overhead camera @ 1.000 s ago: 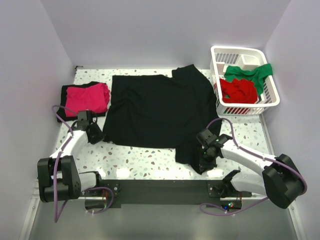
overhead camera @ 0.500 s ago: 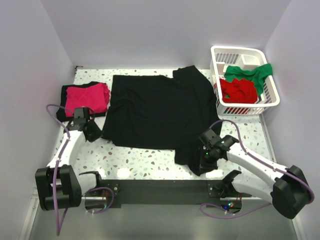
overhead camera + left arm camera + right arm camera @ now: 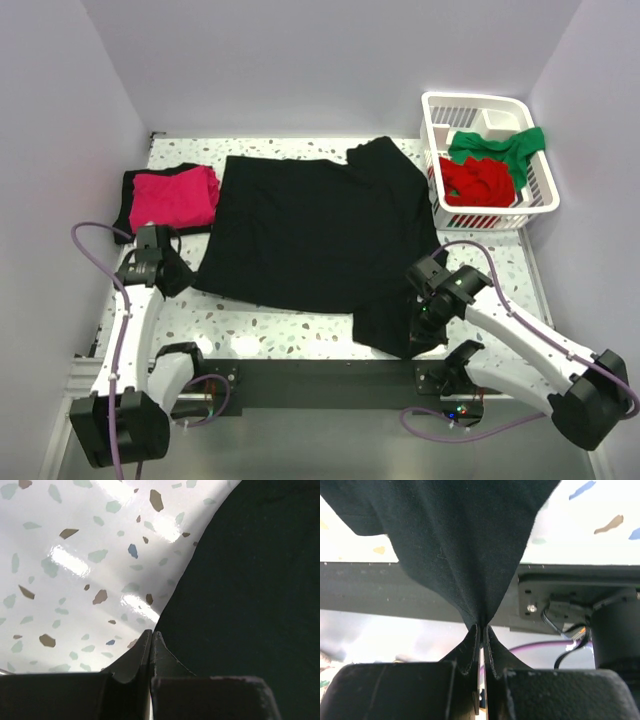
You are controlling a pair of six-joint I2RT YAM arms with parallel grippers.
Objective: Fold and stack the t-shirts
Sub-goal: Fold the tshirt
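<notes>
1. At the far left of the bench [image 3: 280, 325] sits the finished pile: a folded magenta-pink t-shirt [image 3: 178, 196] on top of a folded black t-shirt [image 3: 130, 190].
2. The left fingers [image 3: 151, 637] are clenched on the near-left hem corner of the spread black t-shirt [image 3: 310, 230], which lies open across the middle of the bench.
3. The right fingers [image 3: 481, 630] are pinched tight on its near-right corner (the cloth there is drawn up into a peak).
4. In the white basket [image 3: 492, 216] at the far right wait a red t-shirt [image 3: 475, 182] and a green t-shirt [image 3: 500, 145].
5. The step in hand looks like stretching the near side straight before the first fold. Next, both corners should travel together toward the near edge of the bench, evenly, so the cloth does not skew.
6. Only the top view shows the whole shirt and its rumpled far-right sleeve. Only the wrist views show the pinches: the left one sits right at the cloth's edge, a thin hold that could slip.
</notes>
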